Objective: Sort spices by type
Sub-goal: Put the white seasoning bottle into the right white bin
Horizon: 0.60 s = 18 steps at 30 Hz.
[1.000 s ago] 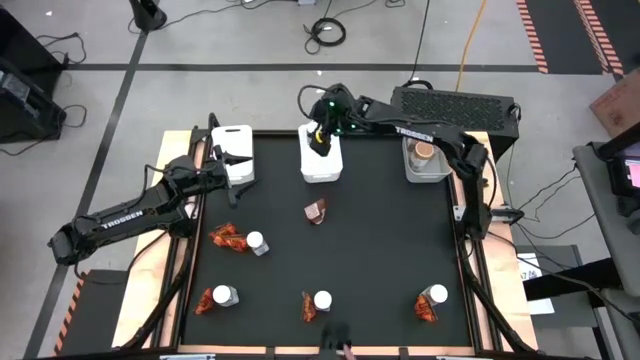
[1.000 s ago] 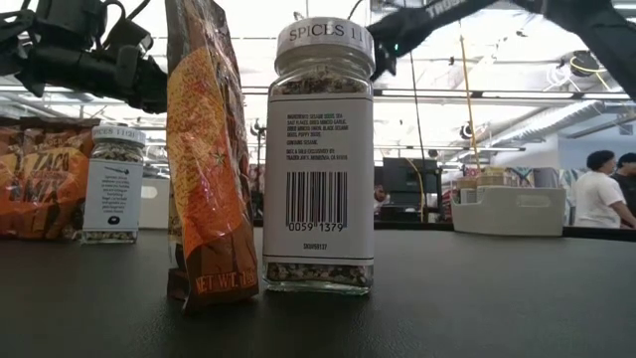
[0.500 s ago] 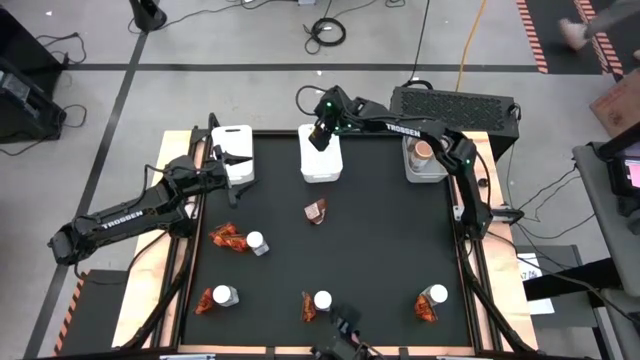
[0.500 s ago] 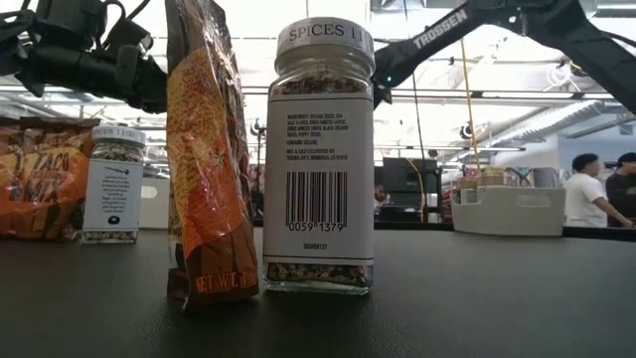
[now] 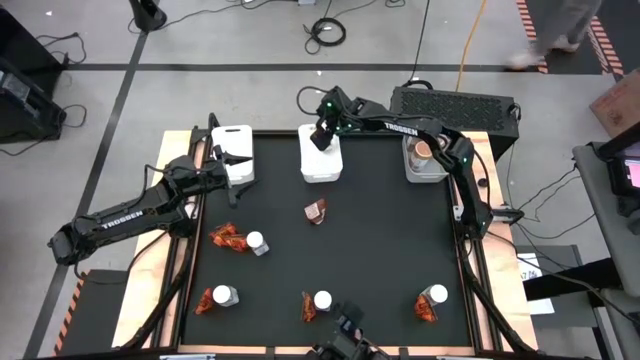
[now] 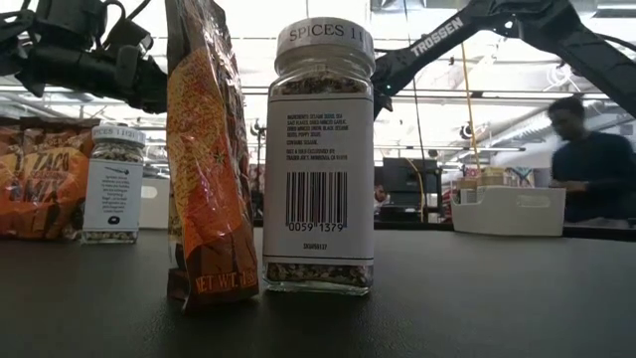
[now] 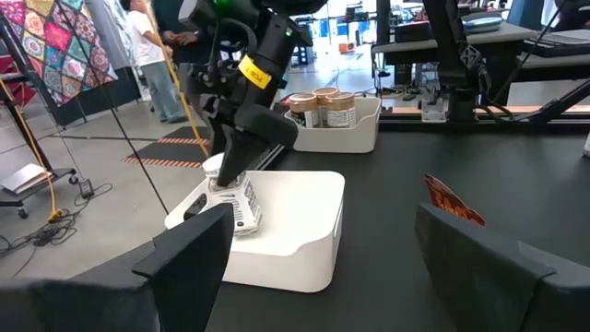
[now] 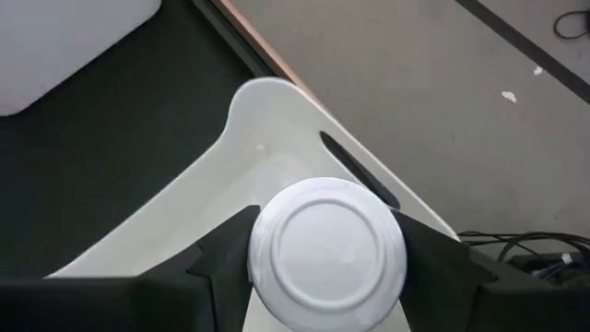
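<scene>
High view: the black table (image 5: 380, 260) carries three white bins along its far edge. The right gripper (image 5: 322, 135) hangs over the middle bin (image 5: 321, 165), its jaws pinching a clear jar with a white lid (image 8: 327, 244), which sits tilted inside that bin in the left wrist view. The left gripper (image 5: 222, 158) waits beside the left bin (image 5: 236, 142) with its jaws spread wide and nothing between them. The right bin (image 5: 422, 165) holds tan-topped tubs (image 7: 323, 106). One red-orange sachet (image 5: 316, 211) lies alone mid-table. Nearer the front, four more jars each stand touching a sachet, among them a front-centre jar (image 6: 320, 159) and its sachet (image 6: 204, 149).
</scene>
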### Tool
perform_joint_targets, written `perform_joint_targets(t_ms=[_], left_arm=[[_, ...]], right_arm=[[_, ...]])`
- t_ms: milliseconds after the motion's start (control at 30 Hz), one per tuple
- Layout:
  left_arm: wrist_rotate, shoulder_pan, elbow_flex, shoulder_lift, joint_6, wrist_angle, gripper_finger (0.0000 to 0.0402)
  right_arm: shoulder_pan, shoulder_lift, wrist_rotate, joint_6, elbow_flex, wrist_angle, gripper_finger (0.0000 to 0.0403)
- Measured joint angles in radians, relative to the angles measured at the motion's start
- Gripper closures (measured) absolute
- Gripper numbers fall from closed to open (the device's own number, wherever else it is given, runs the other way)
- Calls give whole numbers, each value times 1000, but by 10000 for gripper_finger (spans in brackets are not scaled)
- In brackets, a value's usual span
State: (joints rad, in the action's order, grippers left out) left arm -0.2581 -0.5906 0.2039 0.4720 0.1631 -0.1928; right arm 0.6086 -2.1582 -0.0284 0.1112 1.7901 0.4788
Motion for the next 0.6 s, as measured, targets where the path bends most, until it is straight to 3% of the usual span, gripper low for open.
perform_joint_targets(t_ms=[233, 600], left_arm=[[0, 0, 0, 0, -1, 0, 63], [0, 0, 0, 0, -1, -1, 63]], right_arm=[[1, 0, 2, -17, 0, 23, 166], [0, 16, 35, -81, 0, 2, 163]])
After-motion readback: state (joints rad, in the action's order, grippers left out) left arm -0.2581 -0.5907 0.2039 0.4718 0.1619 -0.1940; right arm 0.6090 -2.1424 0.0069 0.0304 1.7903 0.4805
